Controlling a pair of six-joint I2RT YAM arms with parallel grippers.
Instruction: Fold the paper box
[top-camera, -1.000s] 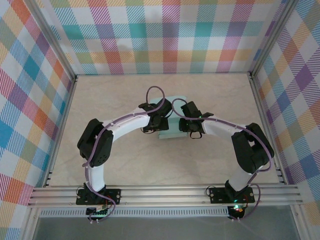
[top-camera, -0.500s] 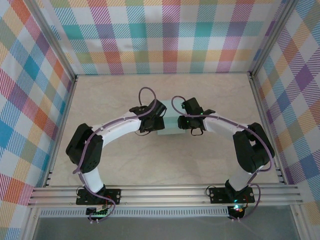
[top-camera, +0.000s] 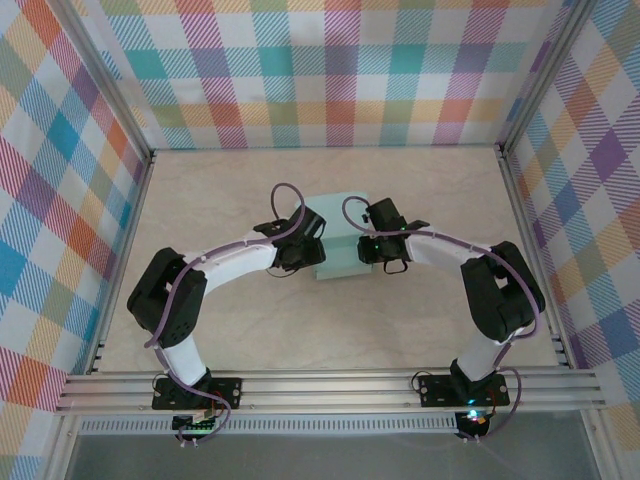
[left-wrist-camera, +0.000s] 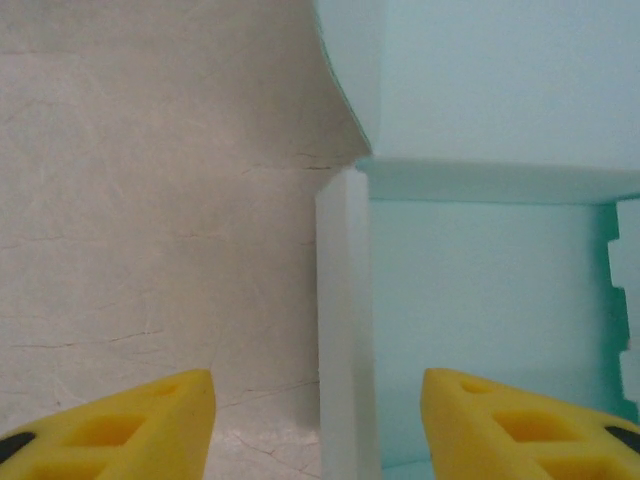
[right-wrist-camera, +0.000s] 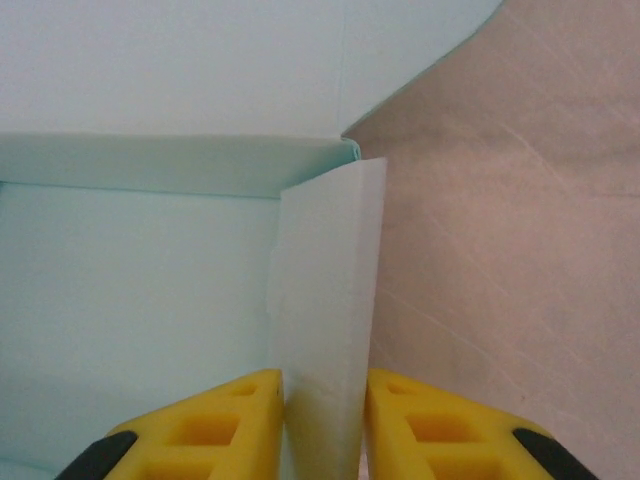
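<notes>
The paper box (top-camera: 342, 240) is pale mint-teal card, part-folded with raised side walls, lying mid-table between the two arms. My left gripper (top-camera: 305, 252) is at its left side. In the left wrist view the left wall (left-wrist-camera: 345, 330) stands upright between the wide-apart yellow fingers (left-wrist-camera: 150, 415) of the left gripper (left-wrist-camera: 318, 425), touching neither; the box floor (left-wrist-camera: 490, 300) lies to its right. My right gripper (top-camera: 372, 250) is at the box's right side. In the right wrist view the right gripper (right-wrist-camera: 322, 425) has its yellow fingers (right-wrist-camera: 225, 420) pressed on both faces of the right wall (right-wrist-camera: 325, 300).
The box lies on a beige marble-pattern tabletop (top-camera: 250, 190) ringed by plaid-covered walls (top-camera: 330, 70). An aluminium rail (top-camera: 330, 388) with both arm bases runs along the near edge. Open tabletop spreads around the box on all sides.
Both grippers have come in onto the box's side walls. The left arm swung left, then settled at the left wall. The box now sits slightly nearer the front.
</notes>
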